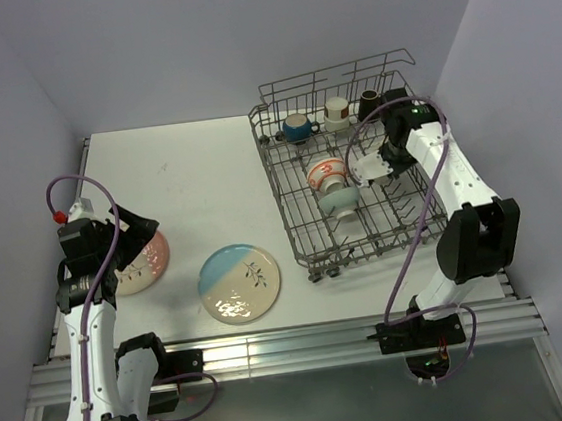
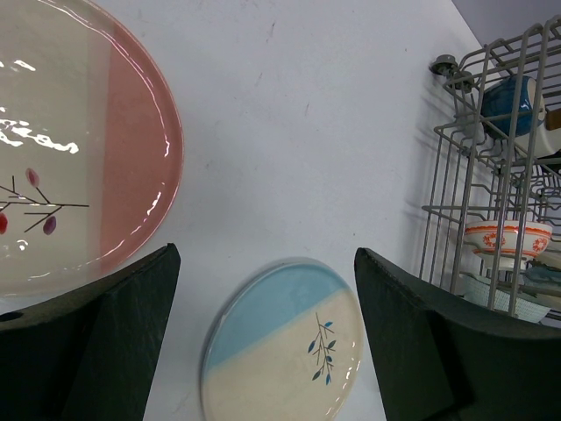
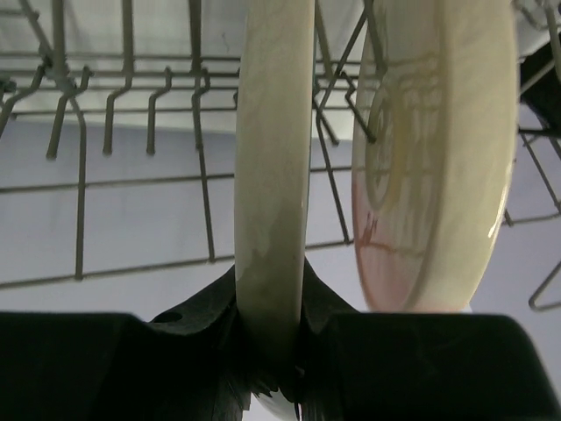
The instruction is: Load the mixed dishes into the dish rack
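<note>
The grey wire dish rack (image 1: 282, 202) stands at the right. It holds a blue mug (image 1: 296, 126), two more mugs (image 1: 336, 112), an orange-red bowl (image 1: 326, 173) and a pale teal bowl (image 1: 339, 200). My right gripper (image 3: 273, 307) is inside the rack, shut on the rim of a cream plate (image 3: 273, 175) held on edge among the tines. Beside it a pink-and-cream plate (image 3: 438, 158) stands upright. My left gripper (image 2: 265, 263) is open, hovering over a pink-half plate (image 2: 79, 158), with a blue-half plate (image 2: 280, 342) off to the right. Both lie flat.
Grey walls close in the white table at the back and on both sides. A metal rail (image 1: 275, 347) runs along the near edge. From the left wrist, the rack's corner wheel (image 2: 443, 64) and side wires (image 2: 473, 175) show at the right.
</note>
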{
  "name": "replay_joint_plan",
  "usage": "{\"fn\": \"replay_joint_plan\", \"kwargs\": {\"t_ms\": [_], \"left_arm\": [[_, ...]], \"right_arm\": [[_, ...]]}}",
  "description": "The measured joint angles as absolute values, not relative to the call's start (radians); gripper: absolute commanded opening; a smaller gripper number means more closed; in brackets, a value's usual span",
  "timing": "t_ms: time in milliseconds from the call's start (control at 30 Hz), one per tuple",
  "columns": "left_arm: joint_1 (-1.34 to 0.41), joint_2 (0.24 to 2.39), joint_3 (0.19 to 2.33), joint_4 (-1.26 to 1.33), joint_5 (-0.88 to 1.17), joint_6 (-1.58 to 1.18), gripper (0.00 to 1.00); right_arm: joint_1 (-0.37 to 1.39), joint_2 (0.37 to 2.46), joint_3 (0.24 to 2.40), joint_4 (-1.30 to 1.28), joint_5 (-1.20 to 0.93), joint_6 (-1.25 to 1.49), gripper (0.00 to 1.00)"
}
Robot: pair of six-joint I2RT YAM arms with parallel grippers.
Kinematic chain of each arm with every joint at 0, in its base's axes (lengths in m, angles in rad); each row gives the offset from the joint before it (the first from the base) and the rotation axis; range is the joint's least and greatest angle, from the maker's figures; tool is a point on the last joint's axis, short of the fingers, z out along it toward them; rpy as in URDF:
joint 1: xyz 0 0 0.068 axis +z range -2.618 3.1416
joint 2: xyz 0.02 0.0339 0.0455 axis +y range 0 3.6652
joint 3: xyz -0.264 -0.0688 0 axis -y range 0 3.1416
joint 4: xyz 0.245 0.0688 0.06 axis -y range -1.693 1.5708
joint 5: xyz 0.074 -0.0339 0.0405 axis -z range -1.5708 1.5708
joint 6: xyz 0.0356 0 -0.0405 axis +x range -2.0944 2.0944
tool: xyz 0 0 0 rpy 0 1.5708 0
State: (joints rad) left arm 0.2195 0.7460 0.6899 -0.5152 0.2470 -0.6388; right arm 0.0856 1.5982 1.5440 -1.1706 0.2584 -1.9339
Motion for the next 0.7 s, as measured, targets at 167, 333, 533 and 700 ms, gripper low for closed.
{"fn": "replay_joint_plan", "kwargs": {"t_ms": [167,333,533,700], "left_arm": [[0.22,0.746,0.69,-0.515,0.247,-0.639,0.87],[0.22,0.747,0.69,-0.515,0.247,-0.639,0.87],[0.22,0.751,0.69,-0.516,0.247,-0.639,0.87],[0.22,0.751,0.69,-0.516,0.248,-0.64,0.87]], "right_arm": [[0.123,1.655,1.53,-1.145,0.28,-1.893,0.13],[0.145,1.676,1.529,-1.137,0.329,-1.843,0.26],[0.157,1.678,1.53,-1.151,0.361,-1.779,0.6],[0.157,1.679,1.602,-1.223,0.359,-1.75,0.68]]}}
